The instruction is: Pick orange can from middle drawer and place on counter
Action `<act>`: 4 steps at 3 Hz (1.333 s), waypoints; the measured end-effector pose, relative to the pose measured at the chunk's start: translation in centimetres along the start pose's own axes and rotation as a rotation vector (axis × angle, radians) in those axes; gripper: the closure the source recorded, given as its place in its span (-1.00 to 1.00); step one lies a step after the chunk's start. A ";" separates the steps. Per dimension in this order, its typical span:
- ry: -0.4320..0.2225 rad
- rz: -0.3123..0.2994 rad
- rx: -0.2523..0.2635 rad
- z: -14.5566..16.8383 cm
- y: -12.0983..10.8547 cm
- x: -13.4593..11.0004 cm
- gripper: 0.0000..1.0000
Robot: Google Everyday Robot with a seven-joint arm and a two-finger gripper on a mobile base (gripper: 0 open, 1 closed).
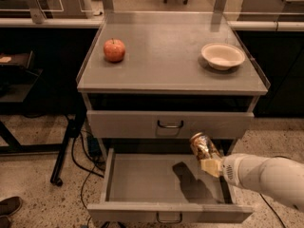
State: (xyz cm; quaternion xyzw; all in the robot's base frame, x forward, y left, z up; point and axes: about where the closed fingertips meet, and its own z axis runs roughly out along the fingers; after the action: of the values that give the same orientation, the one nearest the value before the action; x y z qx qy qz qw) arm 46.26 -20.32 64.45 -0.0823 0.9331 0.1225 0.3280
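Observation:
The orange can (202, 146) is a shiny orange-brown and gold can. It hangs tilted in my gripper (207, 159), above the right side of the open middle drawer (142, 177). The gripper is shut on the can's lower end, and the white arm comes in from the lower right. The can's top is level with the bottom edge of the closed drawer front (169, 124) above. The drawer floor is bare, with the arm's shadow on it. The counter (166, 51) is the flat grey cabinet top above.
A red apple (114, 50) sits on the counter's left side and a cream bowl (222, 55) on its right. Thin raised rims line the counter's sides. Cables and a dark stand leg lie on the floor at the left. A shoe (9, 207) shows at the lower left.

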 end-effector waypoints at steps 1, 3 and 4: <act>-0.030 -0.021 0.024 -2.0 0.2 -1.6 1.00; -0.163 -0.027 0.042 -5.6 1.5 -7.7 1.00; -0.264 -0.082 0.081 -9.6 2.2 -11.1 1.00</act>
State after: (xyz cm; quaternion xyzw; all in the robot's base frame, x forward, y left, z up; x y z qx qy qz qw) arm 48.66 -20.14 79.10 -0.0902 0.8817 0.0812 0.4558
